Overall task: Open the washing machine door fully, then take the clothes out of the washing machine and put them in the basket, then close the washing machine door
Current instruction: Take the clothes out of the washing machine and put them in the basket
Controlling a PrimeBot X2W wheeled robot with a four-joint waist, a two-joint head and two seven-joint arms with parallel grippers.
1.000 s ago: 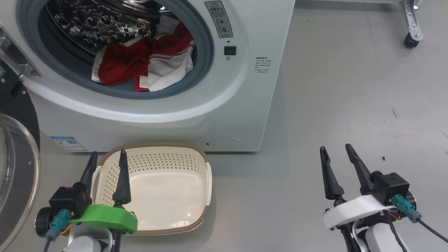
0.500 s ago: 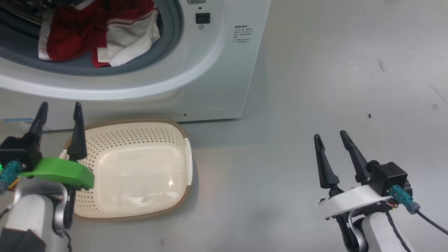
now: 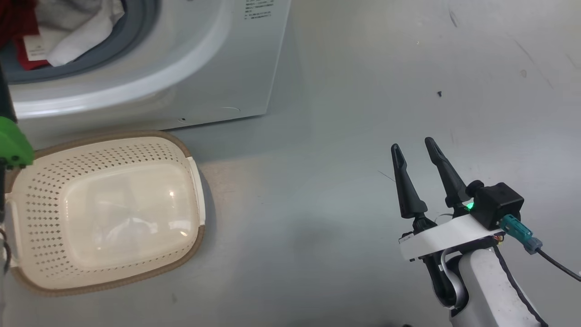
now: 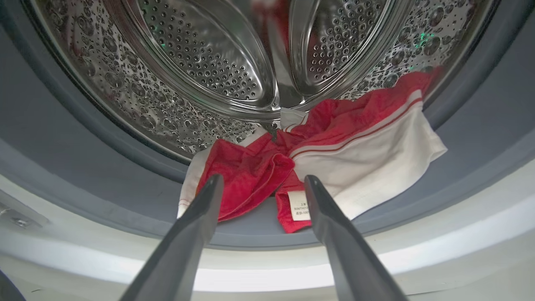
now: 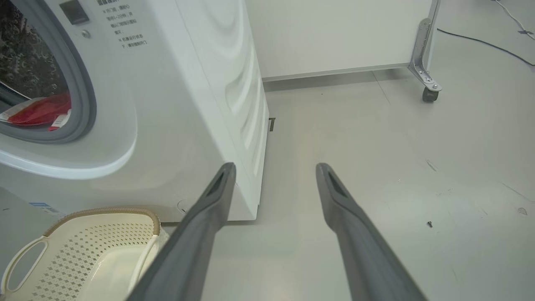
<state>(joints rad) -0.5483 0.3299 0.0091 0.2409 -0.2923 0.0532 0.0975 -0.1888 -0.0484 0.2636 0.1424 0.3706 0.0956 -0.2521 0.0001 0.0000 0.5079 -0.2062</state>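
The left gripper point(image 4: 263, 179) has its two dark fingers spread wide with nothing between them, aimed into the mouth of the washing machine point(image 3: 204, 68). Its tips hang just short of the clothes point(image 4: 355, 146). These make one rumpled heap of red and white cloth lying at the front of the steel drum point(image 4: 200, 54) and spilling over the grey gasket point(image 4: 54, 138). The heap may be two garments, though the folds make a sure count impossible. One white care label point(image 4: 299, 205) shows on a red hem between the fingers.

The right gripper point(image 3: 412, 144) also holds its two fingers apart and empty, over bare grey floor point(image 3: 340, 136), well away from the machine's front corner.

One cream basket point(image 3: 109, 150) stands on the floor just in front of the machine, below its opening. Its inside is bare, and a handle shows on its right side. One small dark speck point(image 3: 439, 94) lies on the floor beyond the right gripper. In the right wrist view, one caster point(image 5: 428, 94) on a metal leg stands far behind.
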